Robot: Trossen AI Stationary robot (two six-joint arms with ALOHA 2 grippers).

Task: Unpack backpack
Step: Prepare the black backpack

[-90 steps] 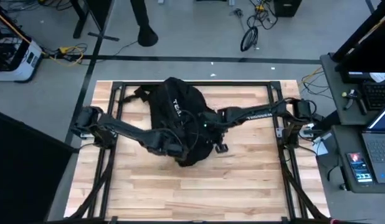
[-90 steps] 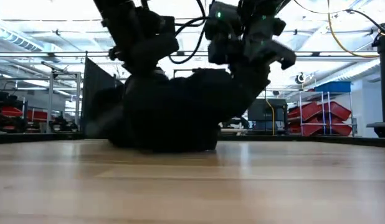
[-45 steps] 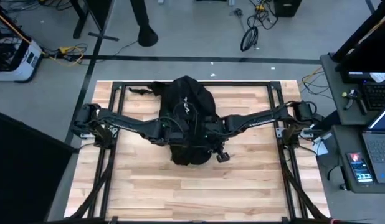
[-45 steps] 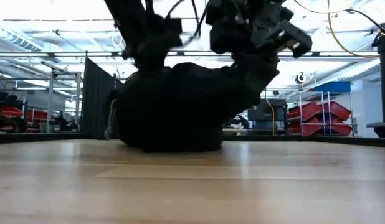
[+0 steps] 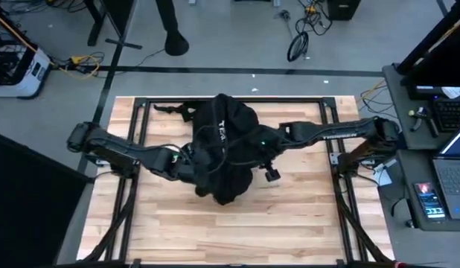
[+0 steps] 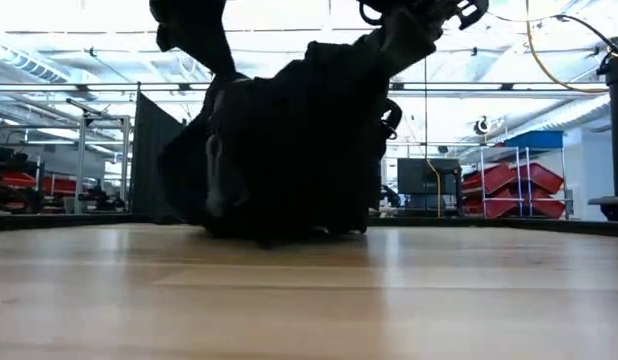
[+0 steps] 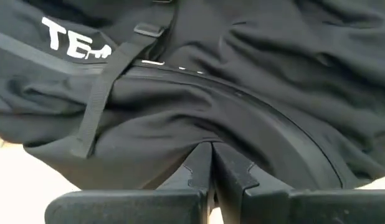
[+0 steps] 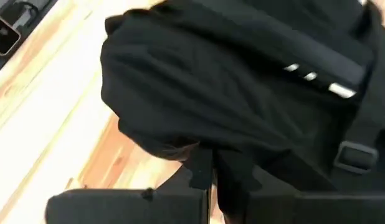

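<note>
With both claws pinched on fabric, left claw (image 7: 211, 163) and right claw (image 8: 212, 167), lift the backpack (image 5: 224, 145) evenly at centre frame, keeping its base on the surface (image 5: 289, 216).

The table (image 5: 289, 216) is made of light wood planks with a black frame around it. One thing sits on it: a big black backpack (image 5: 224, 149). It rests near the middle, a little toward 12 o'clock, with a strap trailing toward 10 o'clock.
</note>
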